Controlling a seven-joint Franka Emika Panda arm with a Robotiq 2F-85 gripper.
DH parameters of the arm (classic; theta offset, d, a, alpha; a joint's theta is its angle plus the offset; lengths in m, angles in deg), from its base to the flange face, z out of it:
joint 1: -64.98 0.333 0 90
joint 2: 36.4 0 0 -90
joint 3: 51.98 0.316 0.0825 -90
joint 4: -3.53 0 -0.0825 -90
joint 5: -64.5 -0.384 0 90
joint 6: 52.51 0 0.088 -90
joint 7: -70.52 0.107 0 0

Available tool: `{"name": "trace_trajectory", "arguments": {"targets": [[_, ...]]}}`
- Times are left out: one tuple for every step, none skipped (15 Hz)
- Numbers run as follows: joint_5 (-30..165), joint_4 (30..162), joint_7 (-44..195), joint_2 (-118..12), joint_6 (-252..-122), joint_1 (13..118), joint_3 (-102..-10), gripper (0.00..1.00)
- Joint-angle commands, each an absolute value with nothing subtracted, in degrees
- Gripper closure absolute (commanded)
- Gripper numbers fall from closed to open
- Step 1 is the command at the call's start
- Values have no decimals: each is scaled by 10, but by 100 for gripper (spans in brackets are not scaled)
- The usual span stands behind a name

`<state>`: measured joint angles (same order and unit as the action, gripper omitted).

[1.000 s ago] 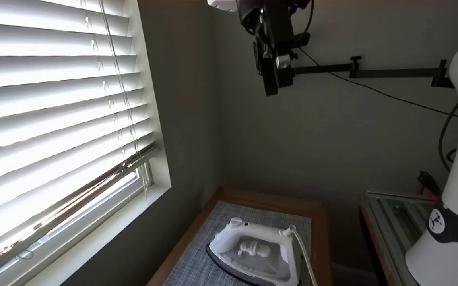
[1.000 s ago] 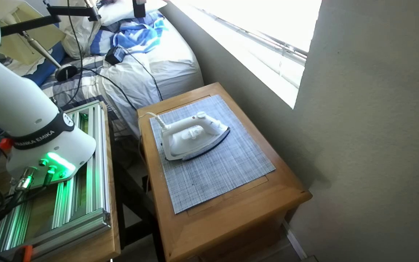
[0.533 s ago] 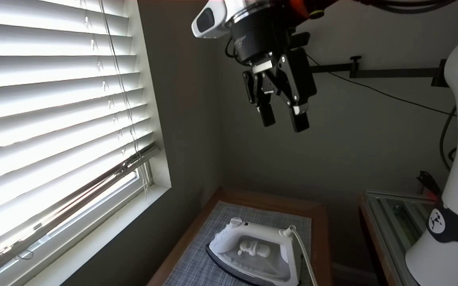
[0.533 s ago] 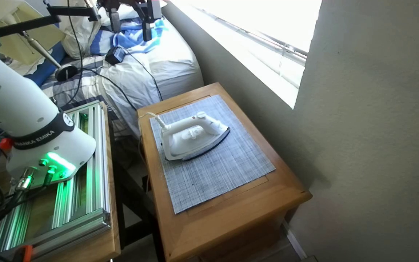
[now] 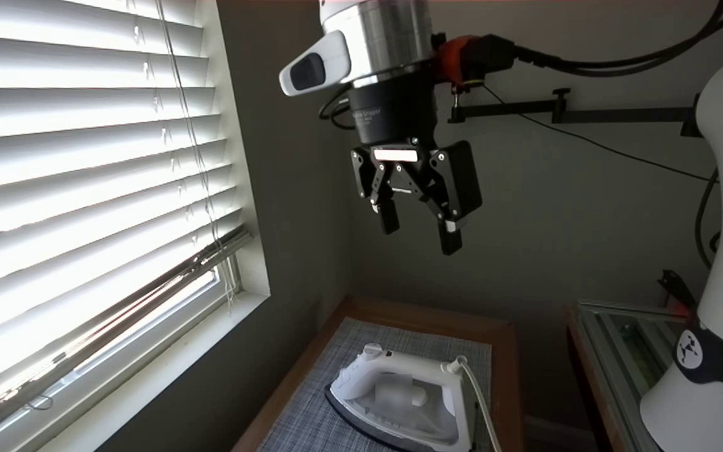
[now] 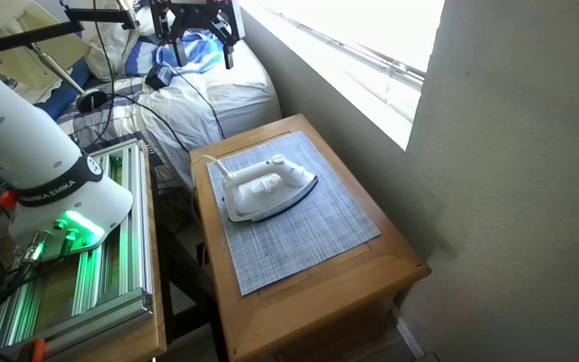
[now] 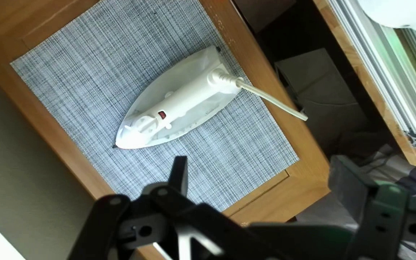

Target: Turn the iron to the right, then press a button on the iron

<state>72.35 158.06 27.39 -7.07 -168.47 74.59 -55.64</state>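
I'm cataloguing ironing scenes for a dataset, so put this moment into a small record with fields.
iron: lying flat, handle up, nose away from the robot base
mat: woven, under the iron, on a wooden table
cord: leaves the iron's rear
red patch: on the handle, toward the nose
pincer: open, holding nothing, higher than the iron, not touching it

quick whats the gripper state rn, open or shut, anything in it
Gripper: open, holding nothing, raised clear of the iron.
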Motion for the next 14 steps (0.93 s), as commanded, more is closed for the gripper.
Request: {"name": "trace_trajectory", "arguments": {"targets": [[721, 1580, 271, -71, -1685, 743, -553, 0], [721, 1580, 270, -71, -1685, 743, -554, 0], [721, 1580, 269, -71, -1686, 743, -554, 0], [728, 1580, 249, -69, -1686, 748, -554, 0], [731, 1581, 229, -72, -1685, 752, -556, 0], [730, 1584, 200, -76, -1686, 757, -560, 0], [734, 1589, 170, -79, -1692, 760, -561, 0], [739, 1594, 144, -81, -1696, 760, -561, 0], [749, 1601, 123, -81, -1700, 758, -558, 0], [751, 1610, 95, -80, -1715, 758, -561, 0], [758, 1618, 69, -83, -1723, 757, -562, 0], [769, 1625, 45, -88, -1732, 753, -561, 0], [777, 1607, 21, -108, -1734, 752, -560, 0], [790, 1613, 1, -113, -1747, 750, -558, 0]]}}
